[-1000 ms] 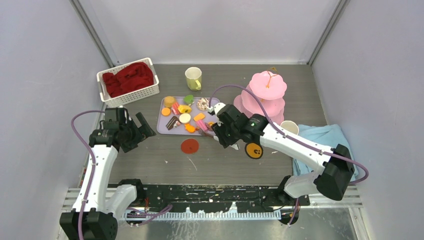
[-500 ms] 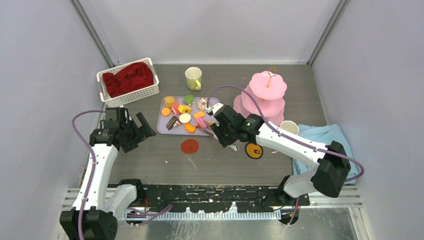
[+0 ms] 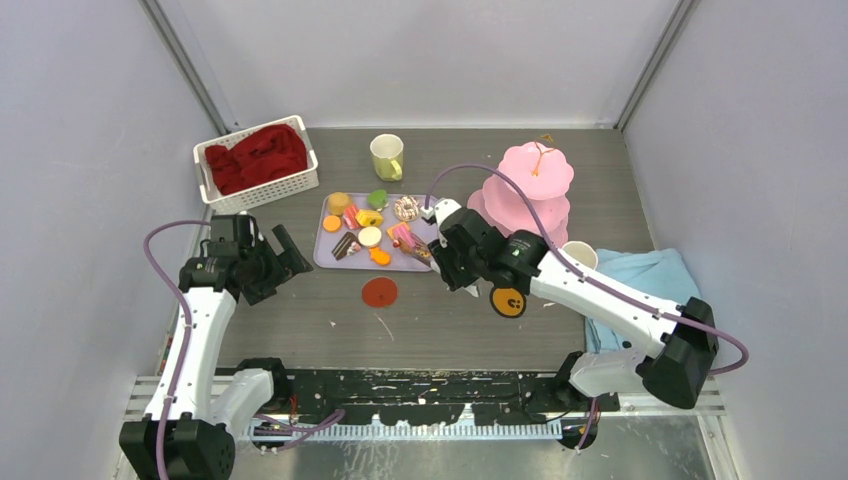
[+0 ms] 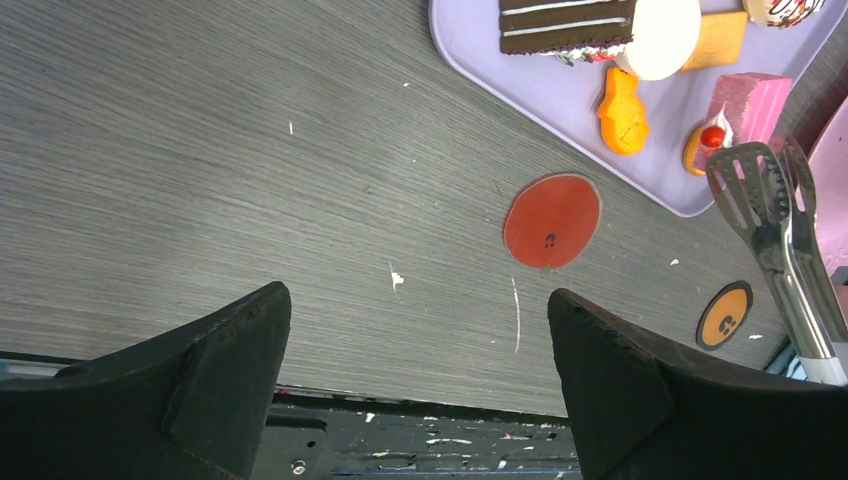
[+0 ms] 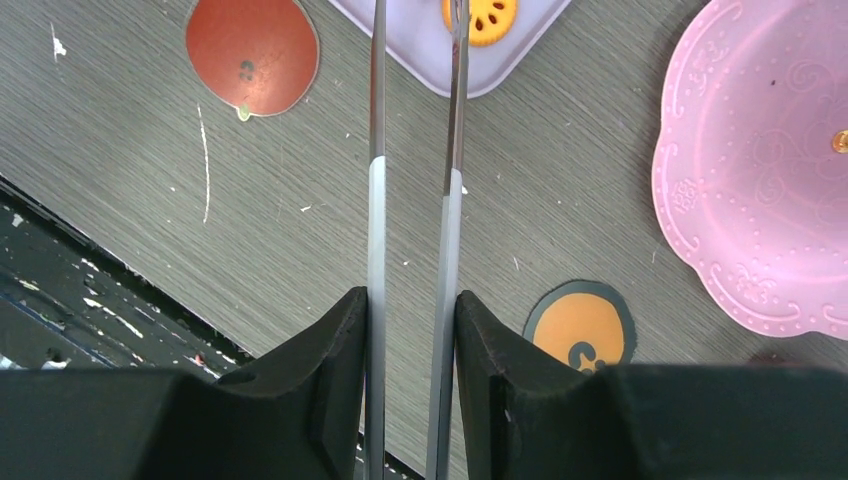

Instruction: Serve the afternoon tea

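Note:
Small toy pastries (image 3: 370,225) lie on a lavender tray (image 3: 328,257). The pink three-tier stand (image 3: 535,172) stands at the back right and also shows in the right wrist view (image 5: 760,170). A pale yellow-green mug (image 3: 387,156) stands at the back. A pale mug (image 3: 578,255) sits by the towel. My right gripper (image 3: 452,265) (image 5: 412,300) is shut on metal tongs (image 5: 378,150), whose tips (image 4: 775,200) hover at the tray's near right corner beside a pink cake slice (image 4: 748,100). My left gripper (image 3: 285,255) (image 4: 420,300) is open and empty, left of the tray.
A white basket of red cloth (image 3: 257,160) stands at the back left. A red coaster (image 3: 379,292) and an orange coaster (image 3: 508,301) lie on the table in front of the tray. A folded light-blue towel (image 3: 650,275) lies at the right.
My right arm has shifted slightly right and away with the tongs, their tips staying near the tray's right corner. The left arm has not moved.

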Robot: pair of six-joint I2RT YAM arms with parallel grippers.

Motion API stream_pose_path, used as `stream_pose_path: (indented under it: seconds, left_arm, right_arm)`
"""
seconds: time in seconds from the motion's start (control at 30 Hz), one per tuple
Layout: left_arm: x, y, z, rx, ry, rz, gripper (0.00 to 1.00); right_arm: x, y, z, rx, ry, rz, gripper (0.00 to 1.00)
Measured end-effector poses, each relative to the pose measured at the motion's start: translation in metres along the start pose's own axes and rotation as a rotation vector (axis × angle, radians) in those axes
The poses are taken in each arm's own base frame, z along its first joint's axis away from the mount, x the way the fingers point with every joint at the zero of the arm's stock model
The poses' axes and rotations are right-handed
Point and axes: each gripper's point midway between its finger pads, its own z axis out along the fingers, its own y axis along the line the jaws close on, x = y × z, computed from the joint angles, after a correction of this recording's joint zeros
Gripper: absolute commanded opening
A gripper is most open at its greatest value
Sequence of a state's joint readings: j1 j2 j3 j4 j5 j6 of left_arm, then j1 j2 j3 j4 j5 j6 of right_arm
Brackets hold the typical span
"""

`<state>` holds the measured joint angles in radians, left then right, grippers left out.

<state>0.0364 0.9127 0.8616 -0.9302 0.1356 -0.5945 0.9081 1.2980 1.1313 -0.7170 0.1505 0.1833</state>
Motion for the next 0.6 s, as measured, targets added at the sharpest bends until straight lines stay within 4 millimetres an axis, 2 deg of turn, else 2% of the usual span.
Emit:
stream_pose_path:
  seconds: [0.33, 0.43, 0.6]
  left_arm:
    - [-0.002, -0.001, 0.001, 0.005, -0.005, 0.001, 0.99]
    - [-0.002, -0.004, 0.003, 0.008, -0.002, 0.012, 0.99]
    - [0.007, -0.019, 0.003, 0.012, 0.006, 0.118, 0.99]
  right_arm:
    - [-0.006, -0.009, -0.021, 0.032, -0.035, 0.012, 0.01]
    - [-0.018, -0.014, -0.038, 0.053, -0.07, 0.018, 0.01]
    - [-0.056, -0.023, -0.084, 0.086, -0.193, 0.046, 0.01]
